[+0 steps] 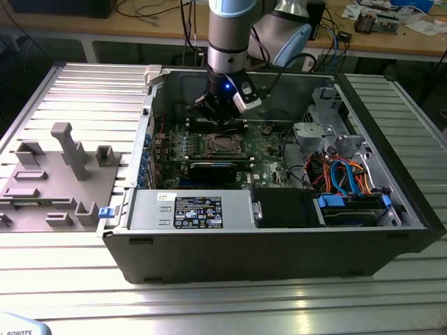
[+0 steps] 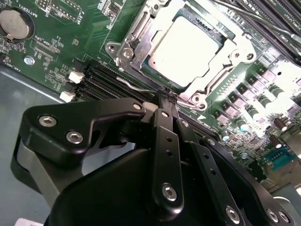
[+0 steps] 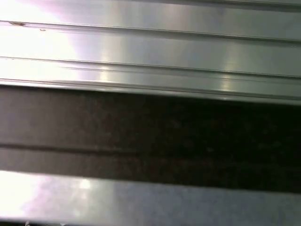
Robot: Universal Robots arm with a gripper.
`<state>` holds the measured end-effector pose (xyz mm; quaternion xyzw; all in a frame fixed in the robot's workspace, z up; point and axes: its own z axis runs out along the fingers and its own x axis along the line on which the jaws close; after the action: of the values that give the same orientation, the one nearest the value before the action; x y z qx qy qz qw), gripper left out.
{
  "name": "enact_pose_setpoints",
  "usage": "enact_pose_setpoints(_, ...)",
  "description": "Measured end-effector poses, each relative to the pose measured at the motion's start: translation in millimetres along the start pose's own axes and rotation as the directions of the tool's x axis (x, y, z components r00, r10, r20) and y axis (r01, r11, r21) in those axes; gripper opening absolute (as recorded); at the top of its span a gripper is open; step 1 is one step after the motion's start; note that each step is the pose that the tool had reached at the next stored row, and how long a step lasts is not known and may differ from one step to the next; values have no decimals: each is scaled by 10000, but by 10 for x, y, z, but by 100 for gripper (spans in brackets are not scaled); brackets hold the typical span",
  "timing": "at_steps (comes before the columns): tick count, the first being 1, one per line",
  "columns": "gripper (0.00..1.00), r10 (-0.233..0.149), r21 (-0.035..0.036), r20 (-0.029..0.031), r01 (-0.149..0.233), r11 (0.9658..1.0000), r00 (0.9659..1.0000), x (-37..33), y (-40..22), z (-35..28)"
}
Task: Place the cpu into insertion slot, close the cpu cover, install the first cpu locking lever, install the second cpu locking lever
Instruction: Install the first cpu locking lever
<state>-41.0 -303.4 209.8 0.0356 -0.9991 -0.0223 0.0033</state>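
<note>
We find the cpu [image 2: 186, 49] already seated in the insertion slot [image 2: 141, 28], its pale metal top showing through the cut-out of the cpu cover [image 2: 225, 70], which lies flat around it. In the second wrist view a thin wire locking lever [image 2: 134, 86] runs along the socket edge nearest the gripper [image 2: 165, 96], just past its tips. The fingers [image 2: 162, 141] are pressed together with nothing between them, their tips at or just beside that lever; we cannot tell whether they touch it.

Harsh glare, blurred first wrist view
</note>
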Motion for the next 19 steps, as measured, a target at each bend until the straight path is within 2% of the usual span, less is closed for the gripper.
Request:
enact_pose_setpoints(5,11,-1,0,0,1,10000,10000,-52,-4,11)
enact_pose_setpoints(19,11,1,-1,1,-1,10000,10000,-84,-7,30)
